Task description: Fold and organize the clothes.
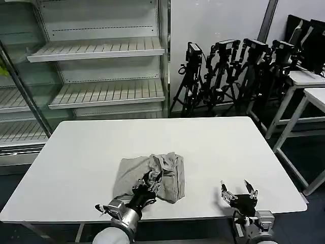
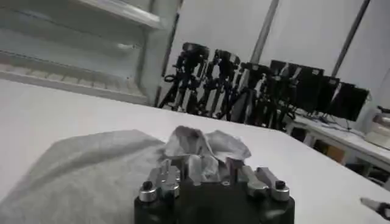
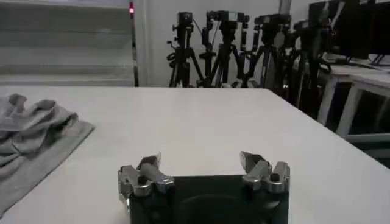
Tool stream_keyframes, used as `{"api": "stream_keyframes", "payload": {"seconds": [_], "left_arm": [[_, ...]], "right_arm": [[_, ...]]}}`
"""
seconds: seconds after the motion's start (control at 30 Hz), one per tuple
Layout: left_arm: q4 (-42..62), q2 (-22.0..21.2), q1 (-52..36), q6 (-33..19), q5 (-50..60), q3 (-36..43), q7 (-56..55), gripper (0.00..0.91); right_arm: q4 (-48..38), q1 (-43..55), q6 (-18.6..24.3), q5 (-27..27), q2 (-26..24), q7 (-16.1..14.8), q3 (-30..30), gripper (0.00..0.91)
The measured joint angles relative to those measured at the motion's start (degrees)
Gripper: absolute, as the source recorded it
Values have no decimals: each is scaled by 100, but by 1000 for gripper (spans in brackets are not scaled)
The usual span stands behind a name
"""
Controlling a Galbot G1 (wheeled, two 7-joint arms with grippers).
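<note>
From the head camera, the grey T-shirt (image 1: pixel 152 175) lies bunched near the table's (image 1: pixel 76 157) near edge, left of centre. The left gripper (image 1: pixel 148 184) sits at its middle, far closer than the right gripper (image 1: pixel 238 192), spread and empty to the right.

At the left wrist, the fingers (image 2: pixel 163 176) pinch a raised fold.

At the right wrist, the shirt (image 3: pixel 30 137) lies well apart. No writing is readable.

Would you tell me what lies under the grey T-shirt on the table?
The T-shirt lies bunched directly on the white table; anything beneath its folds is covered. The left gripper sits at its middle.
</note>
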Motion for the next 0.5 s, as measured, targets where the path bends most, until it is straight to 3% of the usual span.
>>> {"api": "stream_keyframes", "payload": {"seconds": [0.5], "left_arm": [[-43, -153, 205, -84, 210, 496, 42, 50]], "right_arm": [[77, -71, 7, -10, 13, 12, 53, 907]]}}
